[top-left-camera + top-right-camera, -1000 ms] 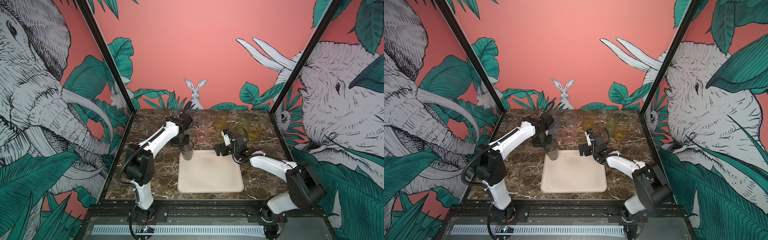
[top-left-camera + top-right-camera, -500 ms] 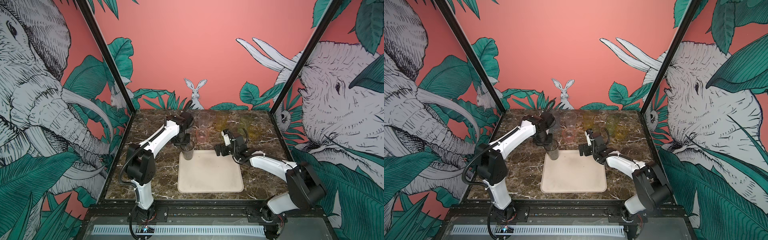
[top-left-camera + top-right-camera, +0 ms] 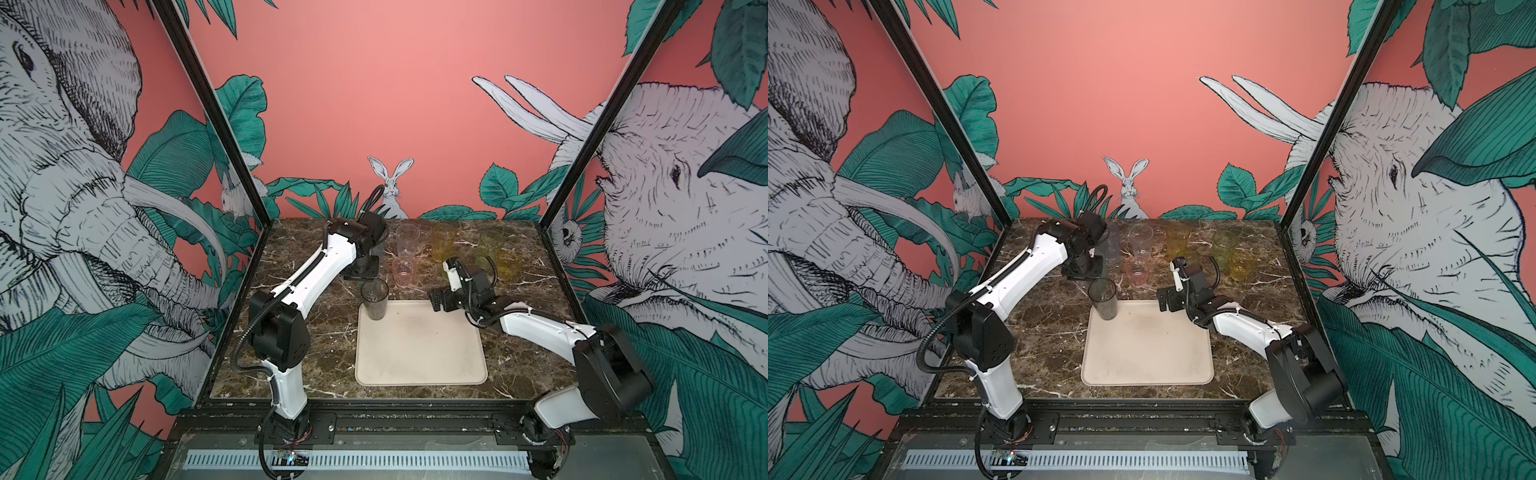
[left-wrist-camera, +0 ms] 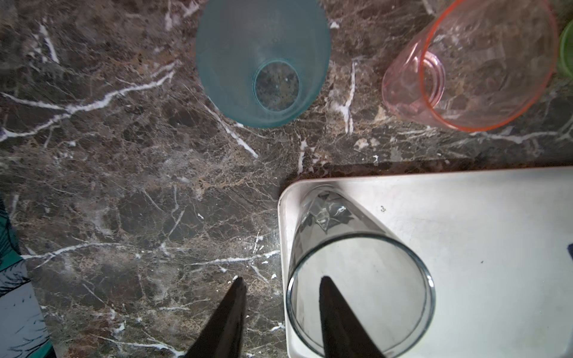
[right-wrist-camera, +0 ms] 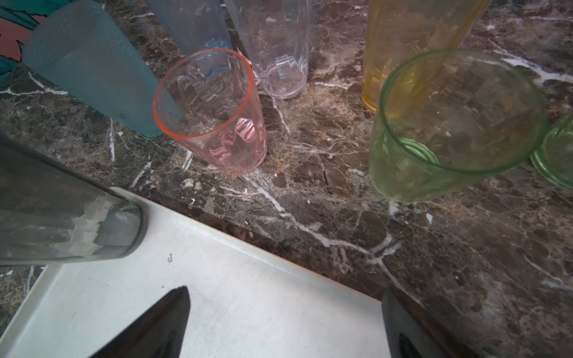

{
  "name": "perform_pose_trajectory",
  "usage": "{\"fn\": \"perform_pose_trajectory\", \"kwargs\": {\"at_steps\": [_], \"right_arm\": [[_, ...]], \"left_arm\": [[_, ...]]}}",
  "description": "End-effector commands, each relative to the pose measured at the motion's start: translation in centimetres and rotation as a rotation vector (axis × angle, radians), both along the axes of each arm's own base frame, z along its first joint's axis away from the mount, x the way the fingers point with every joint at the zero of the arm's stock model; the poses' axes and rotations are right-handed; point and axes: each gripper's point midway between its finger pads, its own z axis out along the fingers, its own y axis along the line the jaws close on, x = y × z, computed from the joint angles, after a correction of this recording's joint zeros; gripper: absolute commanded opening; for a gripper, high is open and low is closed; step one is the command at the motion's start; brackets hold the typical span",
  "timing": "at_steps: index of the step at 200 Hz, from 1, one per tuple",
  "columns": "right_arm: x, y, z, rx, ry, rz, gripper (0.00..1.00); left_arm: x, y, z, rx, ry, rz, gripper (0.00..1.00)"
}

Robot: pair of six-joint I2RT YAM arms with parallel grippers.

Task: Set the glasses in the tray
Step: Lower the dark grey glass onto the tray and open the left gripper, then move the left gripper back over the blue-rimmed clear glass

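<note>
pink walls painted with elephants, leaves and a white rabbit (image 3: 390, 183) close in a dark marble tabletop (image 3: 324, 332). taking the back wall as twelve o'clock, a cream tray (image 3: 419, 345) lies about mid-table, a little toward six. a tall grey glass (image 3: 375, 301) stands upright inside the tray, tucked into its eleven o'clock corner, and both top views show it there (image 3: 1104, 299). the left gripper (image 4: 280, 279) hangs right over it, pointing down. from its wrist view its two dark fingers (image 4: 228, 325) are parted, one tip outside the rim and one over the mouth of the glass. a gap shows on either side of the wall, so nothing is pinched and the glass stands on its own. the right gripper (image 5: 283, 291) hovers low at the tray's one o'clock corner with its jaws spread wide and nothing between them, one tip over the tray and the other past its edge, over the marble. the other glasses stand on the marble beyond the tray's far edge. a short pink glass (image 3: 404, 271) is nearest, at twelve, with a tall clear glass (image 3: 407, 241) just behind it. an amber glass (image 3: 444, 243) and a green glass (image 3: 491, 245) stand out toward one. a teal glass (image 4: 263, 62) and a blue glass (image 5: 192, 24) stand toward eleven, mostly hidden behind the left arm from above.
</note>
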Motion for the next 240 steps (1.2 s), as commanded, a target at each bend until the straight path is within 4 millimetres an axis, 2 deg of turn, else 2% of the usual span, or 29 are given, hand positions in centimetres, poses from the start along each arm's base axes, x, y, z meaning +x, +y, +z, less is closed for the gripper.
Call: {"fn": "perform_pose_trajectory", "kwargs": {"at_steps": [1,54,94,140,172,215,240], "right_arm": [[0.2,0.4,1.6,0.03,-0.055,0.007,0.99],[0.2,0.4,1.6,0.033,-0.058,0.005,0.99],[0.1,0.4,1.6,0.038,-0.057,0.007,0.99],[0.1,0.4,1.8,0.041,-0.063,0.005,0.99],[0.1,0.4,1.8,0.041,-0.061,0.006,0.99],[0.1,0.3,1.8,0.034,-0.064,0.001,0.99],[0.1,0.4,1.8,0.038,-0.061,0.004,0.99]], "left_arm": [[-0.1,1.5,4.1,0.042,-0.099,0.003,0.46],[1.7,2.3,7.6,0.071,-0.241,0.014,0.55],[3.1,2.6,9.1,0.068,-0.304,0.03,0.56],[5.2,2.6,9.4,0.033,-0.344,0.06,0.58],[7.1,2.2,9.3,-0.064,-0.366,0.11,0.59],[8.9,1.0,8.4,-0.209,-0.368,0.142,0.59],[10.3,1.3,7.4,-0.248,-0.359,0.176,0.6]]}}
